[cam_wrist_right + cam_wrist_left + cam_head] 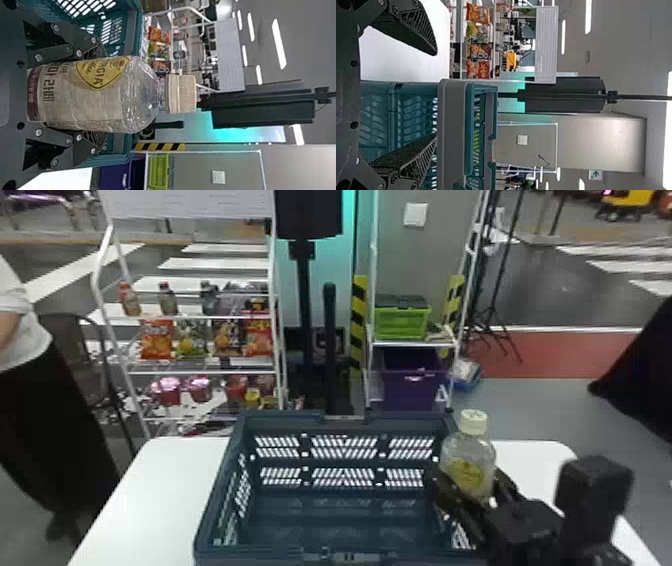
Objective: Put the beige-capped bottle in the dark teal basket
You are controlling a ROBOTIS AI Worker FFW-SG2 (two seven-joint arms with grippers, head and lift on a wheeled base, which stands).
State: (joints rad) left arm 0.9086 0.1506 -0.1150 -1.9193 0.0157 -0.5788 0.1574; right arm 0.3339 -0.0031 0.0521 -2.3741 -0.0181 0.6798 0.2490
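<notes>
Got the right hand angled in from the lower right, clamped on the upright beige-capped bottle, right by the dark teal basket's right rim on the counter. Also got the left hand spread apart near the basket.

Your beige-capped bottle bears dark lettering and a yellow emblem; you see a green arrow on a sign.

We are counting one beige-capped bottle (plus its one cap), one dark teal basket and one white table. Farther off, we are spotting four snack bags, two white racks, two stripy posts, one green box and one purple box.
</notes>
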